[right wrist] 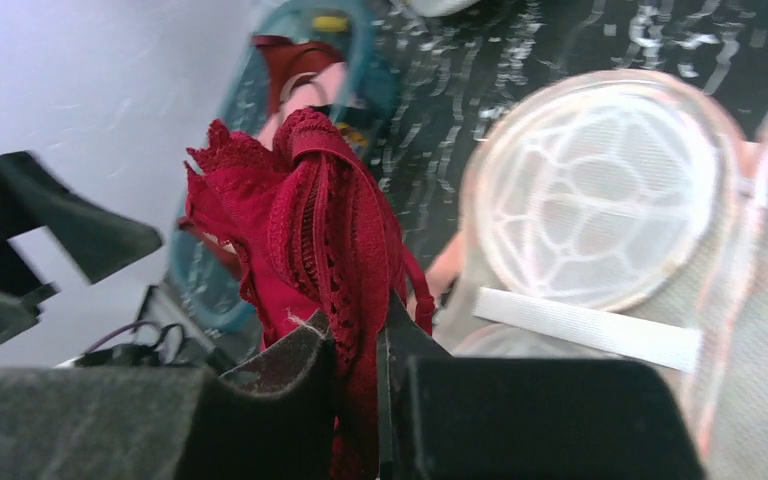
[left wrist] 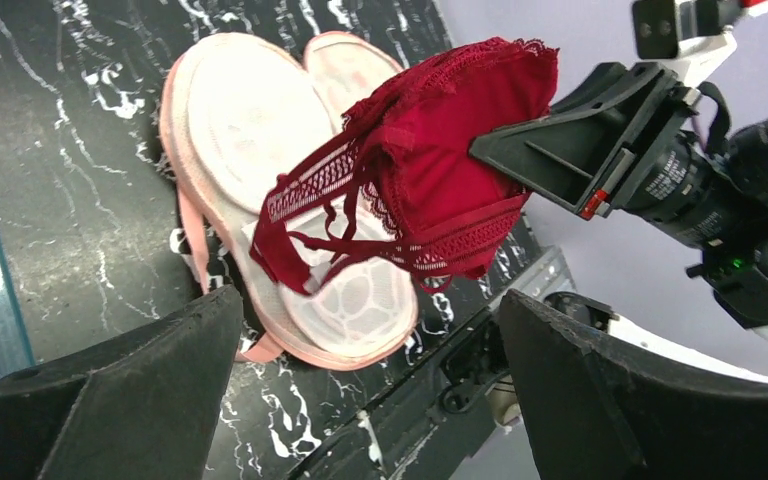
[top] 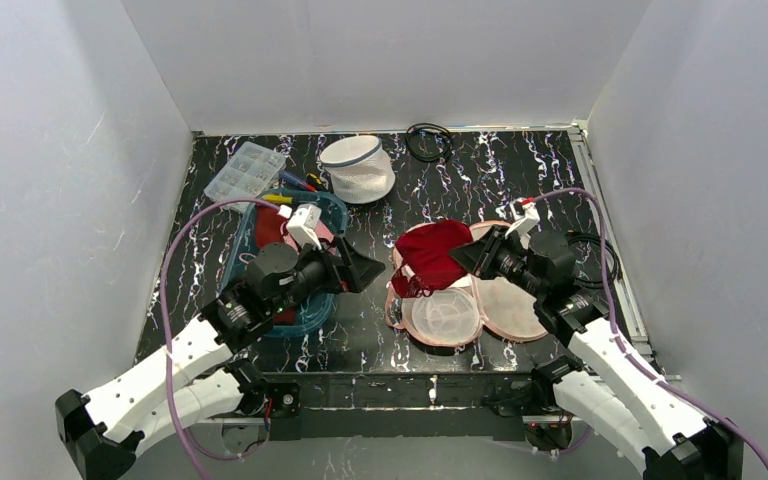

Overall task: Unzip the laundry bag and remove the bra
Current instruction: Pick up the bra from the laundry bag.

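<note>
The left end effector (left wrist: 368, 325) sits nearest, fingers spread wide and empty. On the dark surface (top: 360, 340), at lower centre of the top view, the bag (top: 450, 315) lies unzipped with both halves flat. Just above it hangs the bra (top: 432, 250), pinched by a lace fold in the right end effector (right wrist: 360, 345). Its loose straps dangle toward the bag's rim. A snag there, or this narrow grip slipping, could drop it.

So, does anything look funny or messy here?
Only the red bra: it hangs bunched up from the right gripper, straps dangling above the pink-rimmed laundry bag, which lies splayed open. Nothing looks spilled or broken.
</note>
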`<action>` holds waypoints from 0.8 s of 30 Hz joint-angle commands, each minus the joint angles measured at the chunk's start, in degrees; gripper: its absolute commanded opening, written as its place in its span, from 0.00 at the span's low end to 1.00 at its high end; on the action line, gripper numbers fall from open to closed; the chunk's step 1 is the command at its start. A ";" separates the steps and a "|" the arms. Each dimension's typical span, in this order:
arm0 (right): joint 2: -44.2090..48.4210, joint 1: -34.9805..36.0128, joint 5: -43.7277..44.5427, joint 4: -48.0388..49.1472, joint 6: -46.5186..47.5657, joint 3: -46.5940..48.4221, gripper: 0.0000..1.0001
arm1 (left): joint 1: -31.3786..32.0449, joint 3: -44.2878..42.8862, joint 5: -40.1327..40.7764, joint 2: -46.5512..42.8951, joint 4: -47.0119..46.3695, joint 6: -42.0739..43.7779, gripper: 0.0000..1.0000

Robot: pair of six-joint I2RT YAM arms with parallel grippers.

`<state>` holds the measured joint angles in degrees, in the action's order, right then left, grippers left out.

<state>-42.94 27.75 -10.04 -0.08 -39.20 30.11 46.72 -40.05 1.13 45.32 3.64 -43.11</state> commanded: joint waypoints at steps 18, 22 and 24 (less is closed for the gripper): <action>-4.49 -0.14 -31.53 4.35 -1.81 12.71 0.19 | 0.09 -17.80 -25.01 7.38 8.76 23.61 0.99; -4.81 -0.09 -33.15 2.25 -0.13 14.07 0.19 | 0.03 -19.21 -23.48 9.24 9.51 24.94 0.99; -4.62 -0.03 -33.90 2.17 0.07 14.39 0.19 | 0.07 -19.98 -23.19 10.11 9.90 25.60 0.99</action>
<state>-47.88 27.75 -40.14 2.42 -41.25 41.17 46.72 -57.14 -20.71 55.09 10.24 -20.99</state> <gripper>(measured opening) 0.198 0.983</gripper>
